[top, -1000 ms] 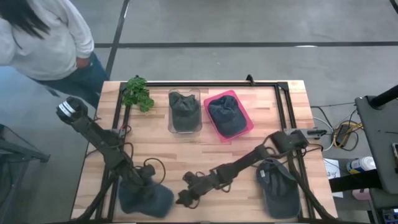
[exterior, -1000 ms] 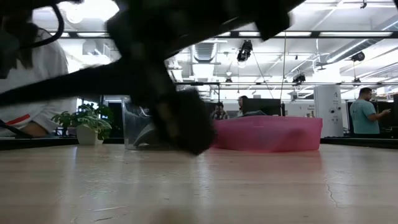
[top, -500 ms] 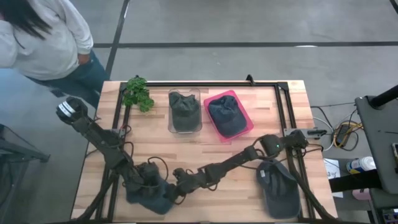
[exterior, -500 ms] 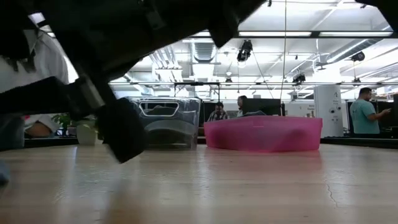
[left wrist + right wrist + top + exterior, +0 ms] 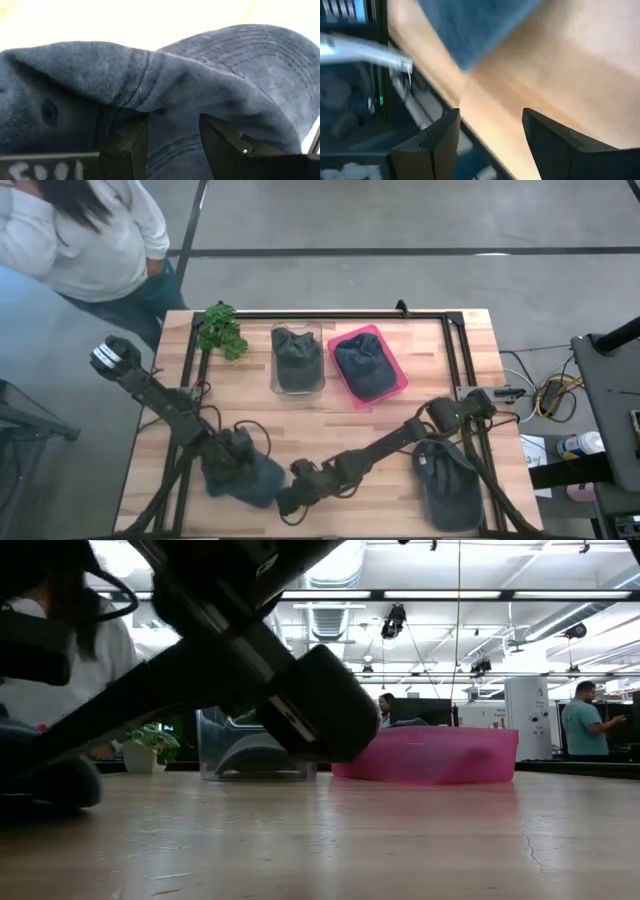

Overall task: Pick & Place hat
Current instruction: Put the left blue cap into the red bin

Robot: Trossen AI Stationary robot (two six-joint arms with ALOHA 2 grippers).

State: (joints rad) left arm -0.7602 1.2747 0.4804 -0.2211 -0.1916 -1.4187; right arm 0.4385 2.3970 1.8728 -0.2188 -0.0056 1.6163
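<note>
The dark blue hat (image 5: 252, 478) lies on the wooden bench (image 5: 420, 390) at about seven o'clock from the bench's middle, close to the near edge, and it fills most of the left wrist view (image 5: 210, 80) as rumpled denim. The left claw (image 5: 232, 458) sits on the hat's ten o'clock side, its two dark fingers (image 5: 225, 142) spread apart and pressed against the fabric with a fold between them; it is not clamped shut. The right claw (image 5: 289, 500) is just beside the hat at its four o'clock side, near the bench's front edge, with its fingers (image 5: 555, 145) parted and nothing between them, bare wood, the bench rim and a bit of the hat showing past them. A second dark hat (image 5: 447, 486) lies at about five o'clock on the bench, beside the right arm's base. Toward twelve o'clock stand a clear bin (image 5: 297, 360) with a hat in it and, just beside it, a pink tray (image 5: 397, 370) with another hat. A small green plant (image 5: 221, 330) stands at about eleven o'clock. A person in a pale top (image 5: 85, 235) stands off the bench's far left corner.
</note>
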